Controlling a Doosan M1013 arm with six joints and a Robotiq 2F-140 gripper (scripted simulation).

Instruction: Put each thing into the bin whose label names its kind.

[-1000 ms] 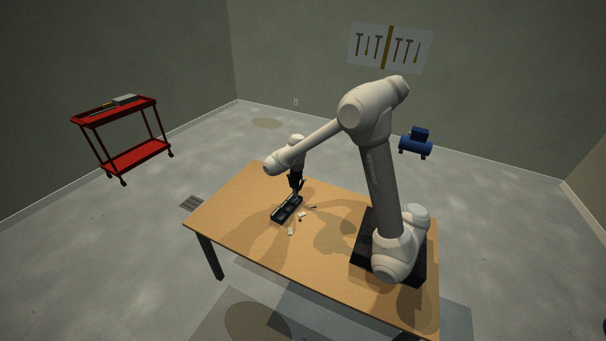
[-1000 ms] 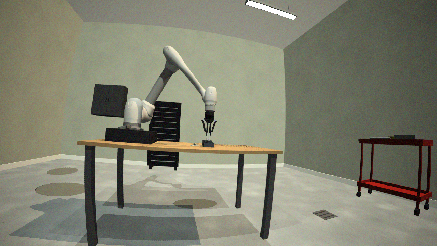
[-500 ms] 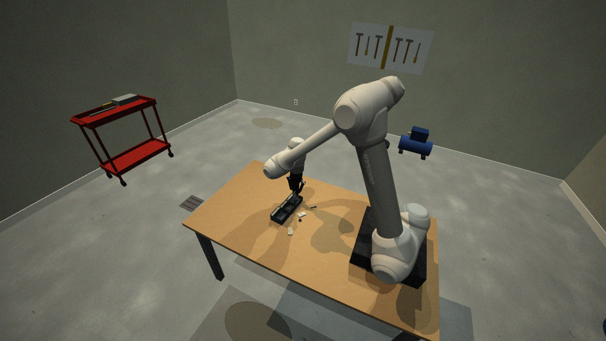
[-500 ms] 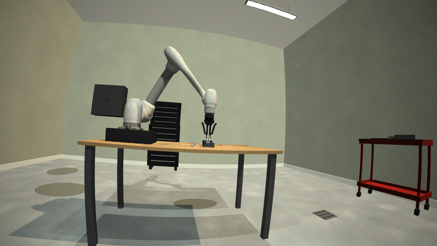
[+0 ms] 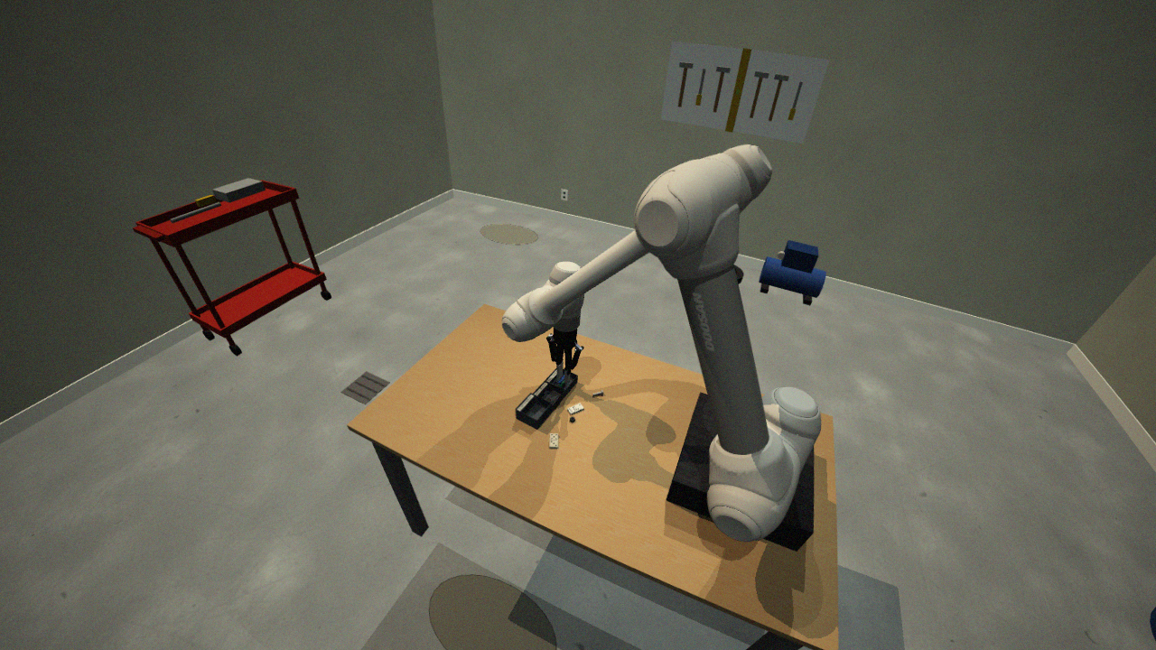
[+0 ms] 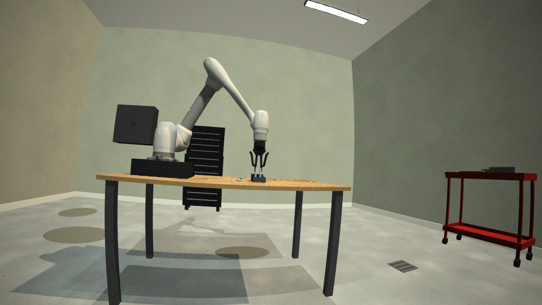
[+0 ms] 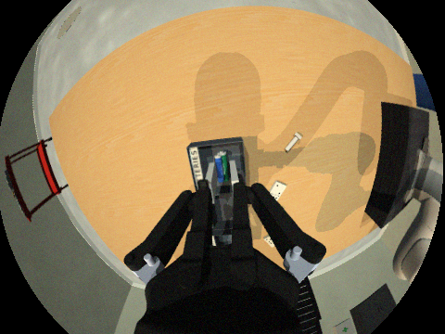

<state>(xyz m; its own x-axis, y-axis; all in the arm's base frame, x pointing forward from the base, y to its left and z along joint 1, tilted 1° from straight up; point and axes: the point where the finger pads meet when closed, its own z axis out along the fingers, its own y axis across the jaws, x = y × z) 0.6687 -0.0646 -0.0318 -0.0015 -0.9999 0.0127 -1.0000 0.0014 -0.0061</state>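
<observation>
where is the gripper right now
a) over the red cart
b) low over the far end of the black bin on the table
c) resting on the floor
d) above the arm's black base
b: the gripper hangs straight down with its fingertips just above the black bin on the table, and the wrist view shows a green and a blue battery lying in that bin's end compartment.
</observation>
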